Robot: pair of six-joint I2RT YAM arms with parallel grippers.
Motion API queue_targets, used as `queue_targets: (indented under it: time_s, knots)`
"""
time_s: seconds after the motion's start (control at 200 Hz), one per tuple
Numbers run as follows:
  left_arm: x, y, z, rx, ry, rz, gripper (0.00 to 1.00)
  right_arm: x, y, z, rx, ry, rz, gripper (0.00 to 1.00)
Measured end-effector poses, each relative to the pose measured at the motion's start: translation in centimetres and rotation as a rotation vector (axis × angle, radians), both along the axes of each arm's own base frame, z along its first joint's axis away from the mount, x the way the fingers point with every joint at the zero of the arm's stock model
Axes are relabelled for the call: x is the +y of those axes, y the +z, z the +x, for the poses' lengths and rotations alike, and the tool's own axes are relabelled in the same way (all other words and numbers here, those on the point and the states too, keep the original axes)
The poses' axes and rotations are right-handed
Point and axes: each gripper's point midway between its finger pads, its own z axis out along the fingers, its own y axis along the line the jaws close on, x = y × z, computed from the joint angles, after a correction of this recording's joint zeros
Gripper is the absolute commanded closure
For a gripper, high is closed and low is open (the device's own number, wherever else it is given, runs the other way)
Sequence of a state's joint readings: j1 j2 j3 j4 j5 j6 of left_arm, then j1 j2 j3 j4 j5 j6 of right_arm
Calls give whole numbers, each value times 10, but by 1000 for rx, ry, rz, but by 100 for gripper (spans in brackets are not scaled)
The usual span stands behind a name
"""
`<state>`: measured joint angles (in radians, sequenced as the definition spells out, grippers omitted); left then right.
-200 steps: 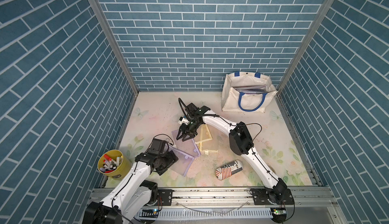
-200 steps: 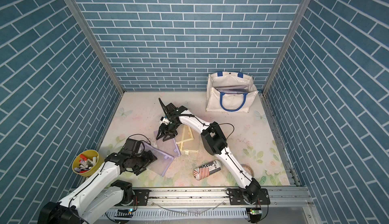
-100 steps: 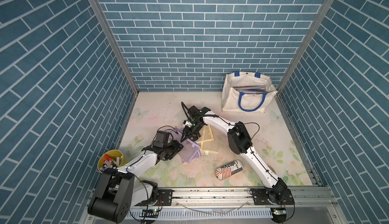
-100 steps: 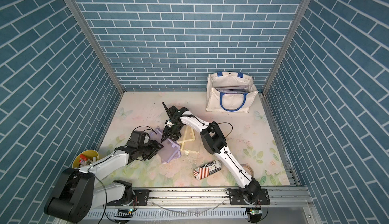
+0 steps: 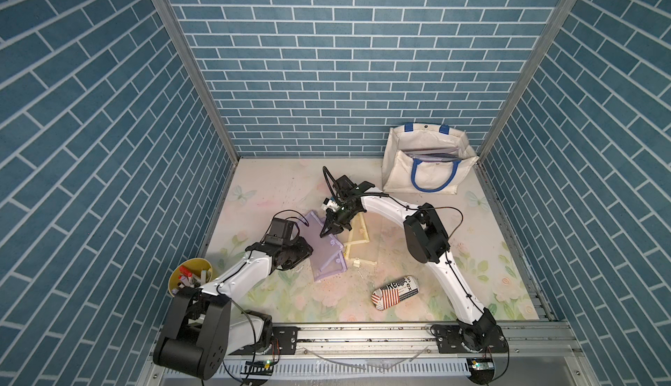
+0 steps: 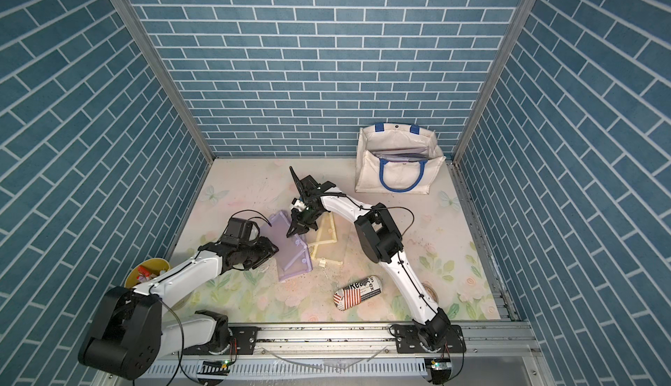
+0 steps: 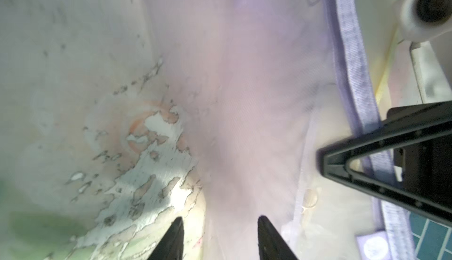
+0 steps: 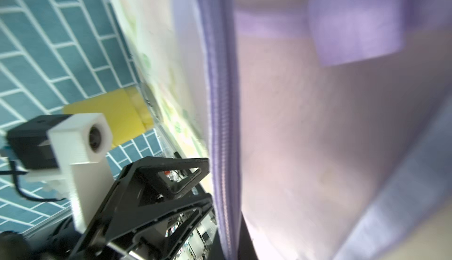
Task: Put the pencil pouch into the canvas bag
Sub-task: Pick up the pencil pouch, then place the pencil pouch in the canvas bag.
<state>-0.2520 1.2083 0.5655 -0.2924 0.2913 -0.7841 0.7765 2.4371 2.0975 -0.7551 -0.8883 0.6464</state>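
Observation:
The pencil pouch (image 5: 326,257) (image 6: 292,253) is a flat purple mesh zip pouch on the floral table, left of centre. My right gripper (image 5: 326,230) (image 6: 292,231) reaches down to its far edge and is shut on the zip seam; in the right wrist view that seam (image 8: 222,124) runs straight into the gripper (image 8: 230,244). My left gripper (image 5: 305,253) (image 6: 272,248) sits low at the pouch's left edge, open, its fingertips (image 7: 176,236) apart with mesh (image 7: 256,100) between them. The off-white canvas bag (image 5: 399,173) (image 6: 399,177) with blue handles stands open at the back right.
A yellow mesh pouch (image 5: 357,235) (image 6: 326,235) lies right beside the purple one, partly under it. A printed pouch (image 5: 395,291) (image 6: 359,292) lies near the front. A yellow cup of markers (image 5: 190,275) (image 6: 147,271) stands at the front left. Brick walls enclose three sides.
The left arm has moved a little further back, still at the pouch's left edge, its jaws open. The right gripper has closed on the pouch's far edge.

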Motion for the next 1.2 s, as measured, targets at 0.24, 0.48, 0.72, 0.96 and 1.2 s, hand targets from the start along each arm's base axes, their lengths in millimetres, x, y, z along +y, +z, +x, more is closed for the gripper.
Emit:
queue_targets:
  time_s: [0.24,0.48,0.72,0.96,1.2]
  knots:
    - [-3,59,34,-145,-67,51,32,-41,134,79,-279,-237,165,100]
    - [-28,76,53,-194,-225,91,1,-131,256,166,-631,-605,137,100]
    - [-86,102,66,-283,-440,89,1,-260,323,217,-848,-1081,-50,100]
    - [-105,116,75,-342,-497,85,1,-339,330,218,-848,-1452,-166,100]
    - [-105,116,74,-348,-516,93,1,-380,290,238,-733,-1648,-236,100]
